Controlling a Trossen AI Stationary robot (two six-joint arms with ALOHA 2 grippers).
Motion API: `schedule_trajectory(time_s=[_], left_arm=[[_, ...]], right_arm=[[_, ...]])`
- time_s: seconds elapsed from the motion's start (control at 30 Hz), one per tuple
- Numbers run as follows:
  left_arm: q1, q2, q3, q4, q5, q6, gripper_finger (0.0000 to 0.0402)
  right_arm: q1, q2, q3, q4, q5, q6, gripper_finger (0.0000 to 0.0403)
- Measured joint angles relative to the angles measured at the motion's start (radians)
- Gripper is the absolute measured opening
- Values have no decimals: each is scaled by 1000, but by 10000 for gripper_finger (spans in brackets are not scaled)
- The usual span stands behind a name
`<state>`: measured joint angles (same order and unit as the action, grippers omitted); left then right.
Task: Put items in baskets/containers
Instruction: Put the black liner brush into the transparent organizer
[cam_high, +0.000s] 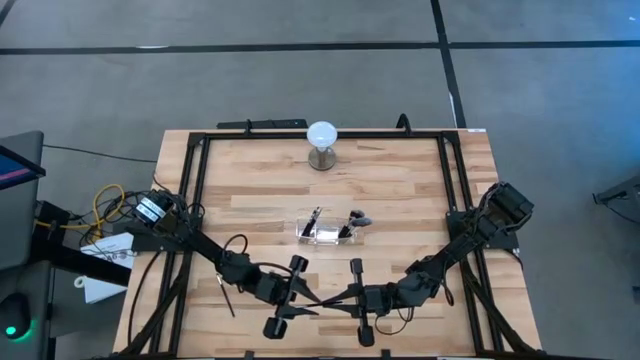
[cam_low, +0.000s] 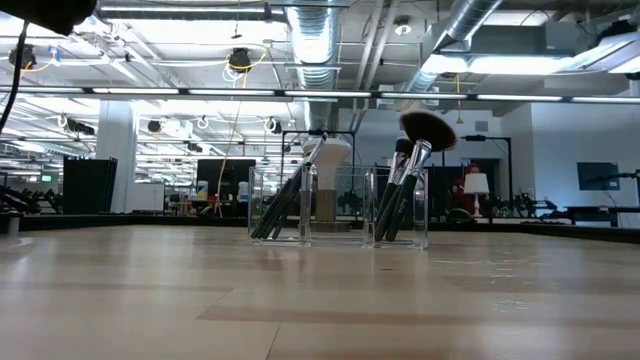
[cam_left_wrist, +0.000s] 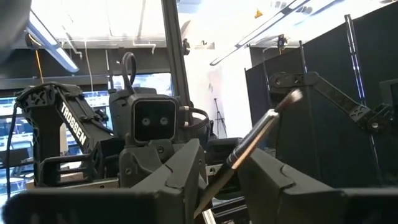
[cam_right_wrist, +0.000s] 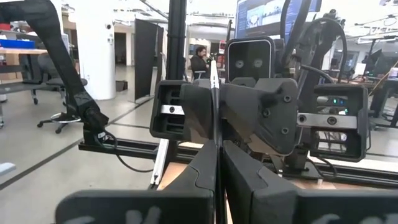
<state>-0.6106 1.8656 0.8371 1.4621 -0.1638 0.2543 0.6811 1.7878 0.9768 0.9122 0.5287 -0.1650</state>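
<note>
- Your desk (cam_high: 400, 200) carries the clear holder (cam_high: 328, 232) at its middle, several brushes (cam_low: 400, 185) standing inside.
- Your left gripper (cam_high: 300, 297), at the near edge, has its fingers partly apart around a brush (cam_left_wrist: 258, 134).
- Your right gripper (cam_high: 352, 297), facing it, is clamped tight on that brush's thin handle (cam_right_wrist: 213, 93).

The holder (cam_high: 330, 230) sits mid-desk (cam_high: 400, 190) with brushes (cam_high: 352, 222) standing in it; the globe (cam_high: 322, 135) stands behind it, both tools in front.

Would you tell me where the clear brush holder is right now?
In the high view the clear holder stands mid-table, nearer than the white globe, beyond both grippers.
</note>
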Motion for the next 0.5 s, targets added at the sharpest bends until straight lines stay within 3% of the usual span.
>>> schedule_trajectory(time_s=[0.3, 0.5], left_arm=[[-1, -2, -1, -57, -69, -17, 21], [-5, -9, -5, -107, -97, -36, 25]], right_arm=[[6, 0, 0, -39, 7, 34, 7], [8, -2, 3, -137, 70, 117, 18]])
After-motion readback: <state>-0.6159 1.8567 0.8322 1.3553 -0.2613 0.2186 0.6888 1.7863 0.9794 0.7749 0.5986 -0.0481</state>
